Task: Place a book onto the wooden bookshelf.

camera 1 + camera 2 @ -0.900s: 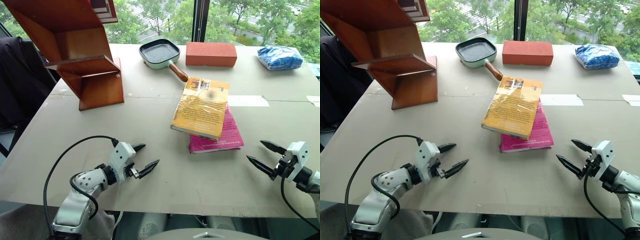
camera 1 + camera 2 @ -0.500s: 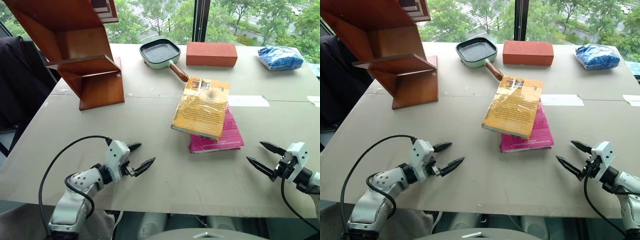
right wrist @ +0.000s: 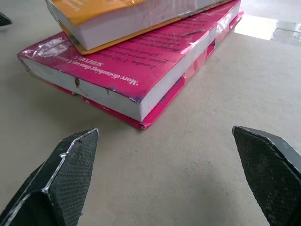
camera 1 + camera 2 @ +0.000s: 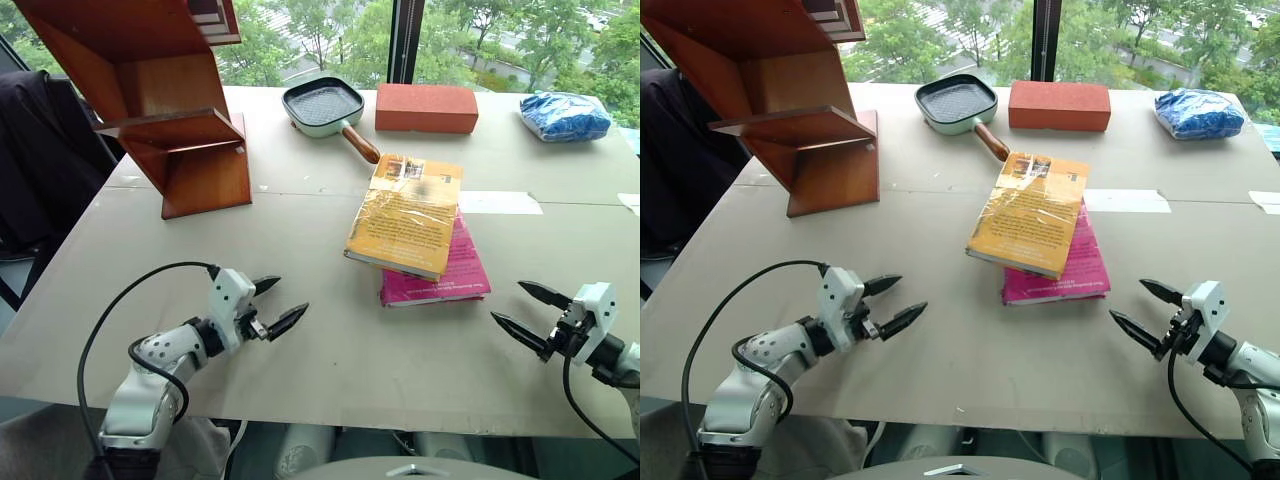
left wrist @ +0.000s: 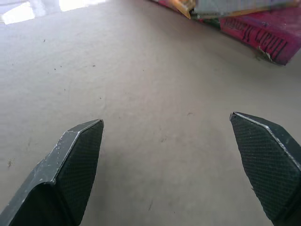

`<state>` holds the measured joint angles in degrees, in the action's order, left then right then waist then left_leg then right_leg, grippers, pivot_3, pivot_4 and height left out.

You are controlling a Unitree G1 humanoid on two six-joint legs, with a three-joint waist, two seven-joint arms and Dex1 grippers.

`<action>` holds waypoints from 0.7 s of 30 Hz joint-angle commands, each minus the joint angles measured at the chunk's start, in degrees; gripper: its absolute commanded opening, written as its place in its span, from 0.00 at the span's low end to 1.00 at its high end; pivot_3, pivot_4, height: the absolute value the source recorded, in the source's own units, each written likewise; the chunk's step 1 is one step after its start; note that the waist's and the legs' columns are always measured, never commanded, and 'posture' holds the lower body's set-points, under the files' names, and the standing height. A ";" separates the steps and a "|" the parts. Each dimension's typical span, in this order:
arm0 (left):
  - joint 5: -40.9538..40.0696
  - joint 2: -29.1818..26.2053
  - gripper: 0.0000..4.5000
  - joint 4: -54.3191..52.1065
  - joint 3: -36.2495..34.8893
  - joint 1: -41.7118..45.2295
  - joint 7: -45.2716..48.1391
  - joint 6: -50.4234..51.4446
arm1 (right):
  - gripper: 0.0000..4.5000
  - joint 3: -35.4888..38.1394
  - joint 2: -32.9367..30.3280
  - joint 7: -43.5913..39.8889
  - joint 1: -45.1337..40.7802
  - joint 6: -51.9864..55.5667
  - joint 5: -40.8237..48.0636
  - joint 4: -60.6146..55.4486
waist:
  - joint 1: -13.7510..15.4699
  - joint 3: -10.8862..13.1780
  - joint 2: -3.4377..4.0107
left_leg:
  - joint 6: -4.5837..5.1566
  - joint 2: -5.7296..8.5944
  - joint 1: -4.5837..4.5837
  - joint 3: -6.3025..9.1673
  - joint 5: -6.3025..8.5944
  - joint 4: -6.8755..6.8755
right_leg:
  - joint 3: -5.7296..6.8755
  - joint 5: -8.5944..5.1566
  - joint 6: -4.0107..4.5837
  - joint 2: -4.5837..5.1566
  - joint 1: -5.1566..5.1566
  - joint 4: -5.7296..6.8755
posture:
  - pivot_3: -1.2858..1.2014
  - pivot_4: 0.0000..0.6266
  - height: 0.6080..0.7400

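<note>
The book (image 4: 405, 214) is lying on a pink book (image 4: 440, 272), its plastic wrap likely slippery, the block stiff. Both the left gripper (image 4: 276, 304) and the right gripper (image 4: 520, 312) are standing wide, holding nothing; gripping the overhanging near-left corner looks best.

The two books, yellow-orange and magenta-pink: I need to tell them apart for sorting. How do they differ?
The yellow-orange book lies on top; the magenta-pink book lies flat on the table beneath it. The yellow-orange book has small pictures along its far edge and is fully visible; the magenta-pink book is mostly covered, showing only its near end and right side. The yellow-orange book sits skewed across the magenta-pink one. Both are glossy paperbacks with white page blocks.
</note>
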<state>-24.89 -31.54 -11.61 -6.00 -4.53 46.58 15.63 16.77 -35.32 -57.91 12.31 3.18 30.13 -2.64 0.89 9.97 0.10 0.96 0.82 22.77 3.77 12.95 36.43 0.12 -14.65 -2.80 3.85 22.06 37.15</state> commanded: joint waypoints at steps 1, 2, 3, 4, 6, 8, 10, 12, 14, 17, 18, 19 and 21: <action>-8.16 -0.52 0.98 -0.98 -3.17 6.29 -0.92 9.53 | 1.00 3.28 -2.13 -0.92 3.25 2.99 3.84 -8.10 | 0.03 0.01 -0.04 | 0.00 0.00 0.01 0.03 0.00 0.00 | 0.02 0.04 -0.06 -0.01 0.00 0.01 | 0.52 0.24 1.00; -10.07 -1.22 0.98 -0.13 -3.26 8.84 -0.46 12.99 | 1.00 4.24 -2.92 -1.19 4.33 4.16 5.11 -10.42 | 0.03 0.01 -0.04 | 0.00 0.00 0.03 0.05 0.00 0.01 | 0.04 0.11 -0.20 -0.02 0.00 0.02 | 0.52 0.24 1.00; -10.95 -2.39 0.98 1.42 -2.68 11.60 0.55 16.27 | 1.00 5.44 -3.85 -1.33 5.17 5.57 6.72 -12.75 | -0.01 0.02 -0.05 | 0.00 0.00 0.03 0.05 0.00 0.01 | 0.05 0.11 -0.21 -0.03 0.01 0.03 | 0.52 0.24 1.00; -11.14 -3.47 0.98 2.88 -1.92 13.88 1.63 18.34 | 1.00 6.40 -4.62 -1.38 5.70 6.88 8.18 -14.58 | -0.02 0.02 -0.05 | 0.00 0.01 0.04 0.04 0.00 0.03 | 0.04 0.11 -0.22 -0.05 0.01 0.05 | 0.52 0.24 1.00; -12.45 -4.65 0.98 6.65 -0.79 19.65 3.27 23.32 | 1.00 8.65 -6.49 -1.27 6.38 10.22 11.66 -18.03 | -0.43 0.04 -0.11 | 0.00 0.02 0.01 -0.01 0.00 0.07 | 0.00 0.07 -0.36 -0.14 0.01 0.09 | 0.52 0.24 1.00; -15.09 -3.62 0.98 12.17 -0.83 26.65 3.28 29.69 | 1.00 10.77 -8.31 -0.85 6.55 13.37 15.00 -21.28 | -0.51 0.14 -0.28 | 0.01 0.02 -0.03 -0.05 0.00 0.10 | -0.04 0.04 -0.43 -0.18 0.00 0.18 | 0.52 0.24 1.00; -16.53 -2.15 0.98 18.54 0.30 33.42 4.13 35.97 | 1.00 12.69 -9.65 0.10 6.11 16.00 18.20 -24.18 | -0.37 0.27 -0.51 | 0.01 0.01 -0.03 -0.06 -0.01 0.17 | -0.02 0.03 -0.45 -0.24 0.01 0.28 | 0.52 0.24 1.00; -15.22 -0.18 0.98 26.82 1.93 39.69 5.03 38.70 | 1.00 13.96 -10.48 1.21 5.41 17.71 19.99 -26.50 | -0.31 0.36 -0.68 | 0.01 0.02 0.02 -0.12 -0.01 0.35 | 0.04 0.01 -0.48 -0.31 0.03 0.48 | 0.52 0.24 1.00; -14.12 1.66 0.98 35.65 2.69 45.61 6.56 40.47 | 1.00 14.74 -11.27 2.31 5.09 18.72 19.90 -28.42 | -0.25 0.40 -0.77 | 0.00 0.06 0.04 -0.14 -0.01 0.38 | 0.04 0.01 -0.49 -0.33 0.02 0.50 | 0.52 0.24 1.00; -12.21 3.91 0.98 46.15 4.96 53.42 10.56 41.62 | 1.00 16.35 -11.19 4.69 5.01 20.30 21.17 -31.63 | -0.30 0.50 -0.95 | 0.00 0.12 0.10 -0.16 -0.01 0.40 | 0.04 0.01 -0.49 -0.33 0.05 0.50 | 0.52 0.24 1.00; -11.51 4.38 0.98 48.69 5.49 55.19 11.57 41.67 | 1.00 16.64 -11.10 5.29 4.94 20.68 21.47 -32.32 | -0.29 0.54 -1.01 | 0.00 0.13 0.13 -0.16 -0.01 0.40 | 0.04 0.01 -0.48 -0.33 0.07 0.50 | 0.52 0.24 1.00; -10.11 5.44 0.98 51.89 6.69 57.42 12.81 41.31 | 1.00 17.35 -10.90 6.18 4.99 21.07 22.19 -33.31 | -0.25 0.57 -1.06 | 0.00 0.13 0.15 -0.16 -0.01 0.40 | 0.04 0.03 -0.45 -0.32 0.07 0.50 | 0.52 0.24 1.00; -7.59 6.87 0.98 56.78 8.76 60.54 15.51 40.42 | 1.00 18.36 -10.58 7.54 5.04 21.82 23.38 -34.68 | -0.29 0.57 -1.06 | 0.00 0.14 0.20 -0.16 -0.01 0.40 | 0.03 0.08 -0.38 -0.29 0.10 0.48 | 0.52 0.24 1.00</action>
<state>-34.70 -25.36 41.60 1.11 53.65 58.83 56.91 32.37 -45.98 -51.90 17.37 24.57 51.37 -34.67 0.59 10.54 -0.96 0.96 0.95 22.97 3.58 12.94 36.83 0.14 -14.57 -3.17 3.58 22.16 37.63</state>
